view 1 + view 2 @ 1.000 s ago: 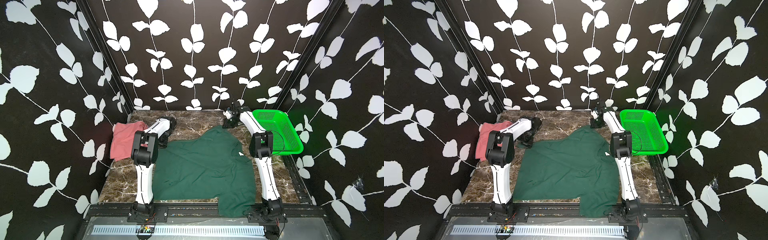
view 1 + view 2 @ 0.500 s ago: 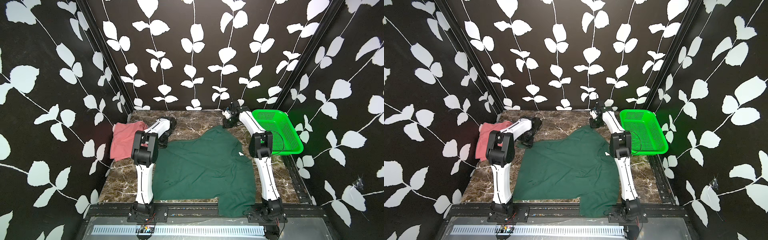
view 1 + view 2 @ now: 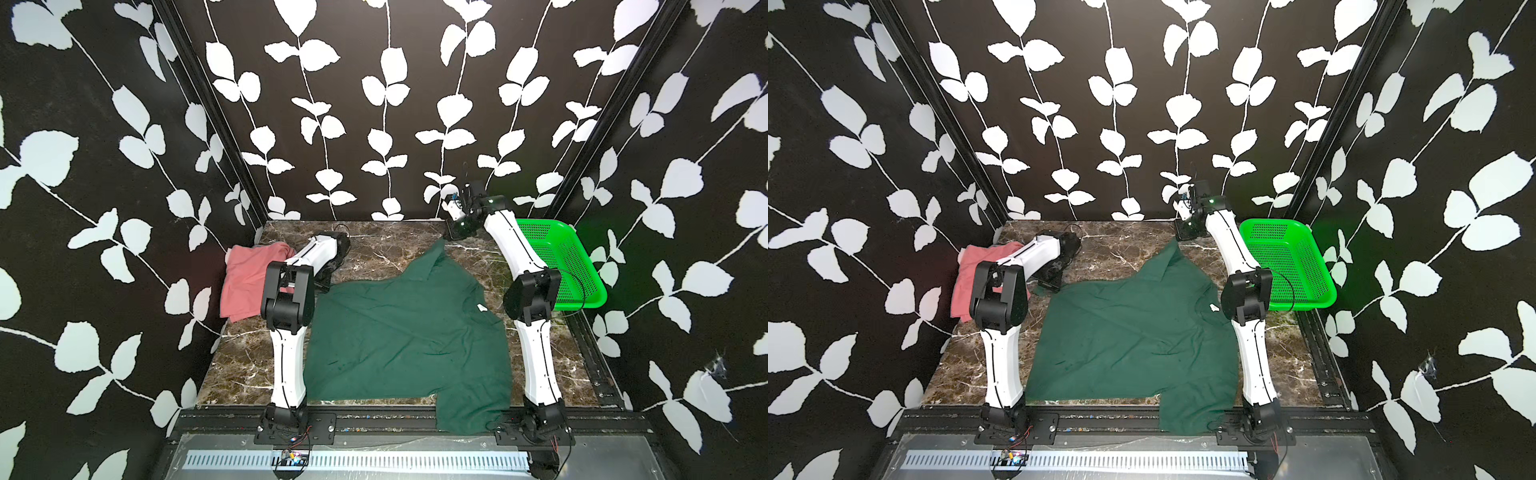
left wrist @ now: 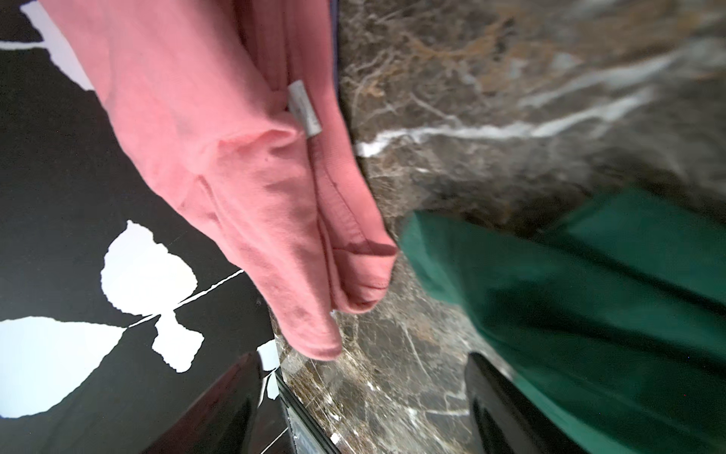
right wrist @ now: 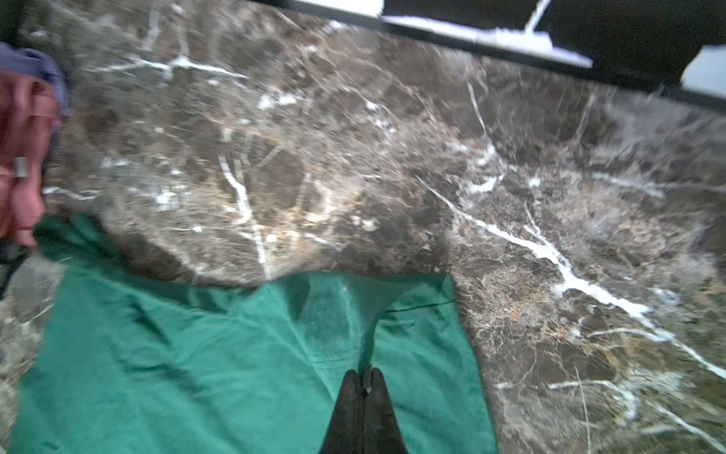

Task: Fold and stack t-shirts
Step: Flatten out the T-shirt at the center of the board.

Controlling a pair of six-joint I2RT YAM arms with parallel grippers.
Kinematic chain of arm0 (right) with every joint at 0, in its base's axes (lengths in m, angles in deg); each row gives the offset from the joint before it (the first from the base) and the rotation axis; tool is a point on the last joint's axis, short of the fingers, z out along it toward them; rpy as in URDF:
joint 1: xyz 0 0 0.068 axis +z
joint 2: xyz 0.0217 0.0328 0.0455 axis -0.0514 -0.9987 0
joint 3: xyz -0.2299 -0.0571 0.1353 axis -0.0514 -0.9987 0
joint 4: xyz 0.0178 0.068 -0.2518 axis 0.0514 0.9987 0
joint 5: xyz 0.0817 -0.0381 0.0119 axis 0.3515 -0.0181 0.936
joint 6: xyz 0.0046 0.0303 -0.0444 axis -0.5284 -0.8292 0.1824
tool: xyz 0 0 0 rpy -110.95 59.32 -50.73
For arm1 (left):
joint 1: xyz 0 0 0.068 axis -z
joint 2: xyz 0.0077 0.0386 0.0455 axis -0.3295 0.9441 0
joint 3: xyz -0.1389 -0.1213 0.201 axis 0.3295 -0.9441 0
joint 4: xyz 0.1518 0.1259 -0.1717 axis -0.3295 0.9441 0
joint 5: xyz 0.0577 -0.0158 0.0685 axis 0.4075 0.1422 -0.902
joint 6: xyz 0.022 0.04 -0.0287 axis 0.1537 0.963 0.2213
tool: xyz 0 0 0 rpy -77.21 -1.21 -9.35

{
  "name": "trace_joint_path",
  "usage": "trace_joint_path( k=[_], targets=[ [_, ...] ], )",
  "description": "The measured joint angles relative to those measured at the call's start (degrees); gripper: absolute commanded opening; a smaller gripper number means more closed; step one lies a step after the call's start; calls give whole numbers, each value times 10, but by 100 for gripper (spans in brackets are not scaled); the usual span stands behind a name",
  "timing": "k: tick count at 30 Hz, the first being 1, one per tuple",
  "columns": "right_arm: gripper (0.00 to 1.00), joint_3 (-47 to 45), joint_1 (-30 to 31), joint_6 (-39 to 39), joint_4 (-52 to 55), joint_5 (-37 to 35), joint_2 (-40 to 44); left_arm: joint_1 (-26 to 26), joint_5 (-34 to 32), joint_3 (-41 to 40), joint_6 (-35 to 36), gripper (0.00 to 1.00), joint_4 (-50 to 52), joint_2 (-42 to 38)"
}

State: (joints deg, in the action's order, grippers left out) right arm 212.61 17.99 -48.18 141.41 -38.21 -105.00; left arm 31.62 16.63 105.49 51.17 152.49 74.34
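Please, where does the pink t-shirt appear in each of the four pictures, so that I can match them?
Top view: pink t-shirt at the table's left side, by the wall.
Top view: same spot, left of the dark green t-shirt.
Left wrist: large and close, its tip near the green corner.
Right wrist: blurred sliver at the picture's border.
Shared landmark: the dark green t-shirt, seen in all four.

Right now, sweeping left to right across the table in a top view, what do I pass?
salmon-pink t-shirt → dark green t-shirt → green basket
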Motion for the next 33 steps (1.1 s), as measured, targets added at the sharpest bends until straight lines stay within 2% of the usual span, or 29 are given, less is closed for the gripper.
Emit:
trace_joint_path(
  k=[5, 10, 14, 20, 27, 33],
  targets=[
    [0, -33, 2, 6, 4, 0, 7, -24, 30, -16, -25, 99, -16, -12],
    [0, -68, 2, 7, 5, -3, 7, -81, 112, -79, -44, 99, -67, -82],
    [0, -76, -2, 20, 8, -29, 16, -125, 168, -97, -47, 99, -113, -146],
    [0, -39, -38, 20, 15, -57, 63, -146, 268, -124, -41, 99, -191, -214],
    [0, 28, -70, 14, 14, -89, 116, -148, 406, -163, -38, 99, -254, -200],
    [0, 26, -63, 16, 26, -97, 123, -148, 495, -194, -62, 99, -296, -152]
  ],
)
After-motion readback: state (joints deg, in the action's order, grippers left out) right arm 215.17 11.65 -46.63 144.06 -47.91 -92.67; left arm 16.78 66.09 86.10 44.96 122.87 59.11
